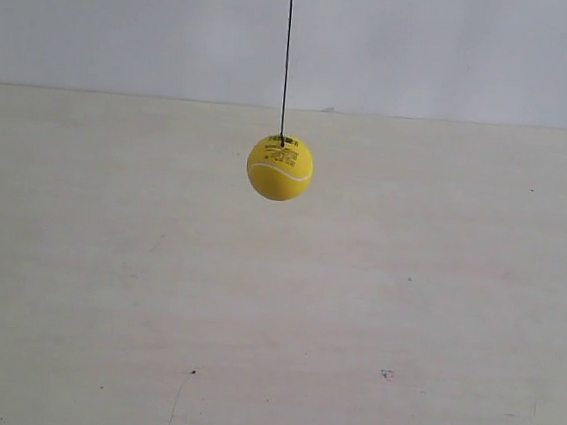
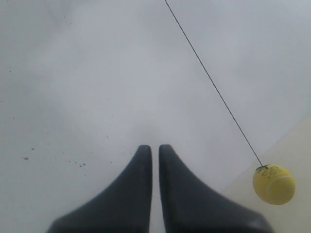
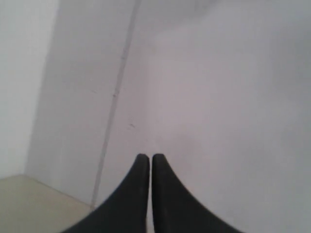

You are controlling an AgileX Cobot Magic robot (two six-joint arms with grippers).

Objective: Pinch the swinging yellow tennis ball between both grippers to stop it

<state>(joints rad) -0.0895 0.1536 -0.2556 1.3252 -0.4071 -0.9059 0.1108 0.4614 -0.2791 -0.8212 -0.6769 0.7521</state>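
I see the ball (image 1: pixel 280 168) hanging on its string (image 1: pixel 287 52) clear of the table (image 1: pixel 270 352) — free to swing. Left gripper (image 2: pixel 155 148) and right gripper (image 3: pixel 147 156) are clenched on nothing, neither touching it — I'd guess so their tips can press it. Its dark print is too small to read.

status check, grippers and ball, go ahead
Left gripper shut, empty. Right gripper shut, empty. Yellow tennis ball hangs on its string, untouched by either gripper. No obstruction seen.
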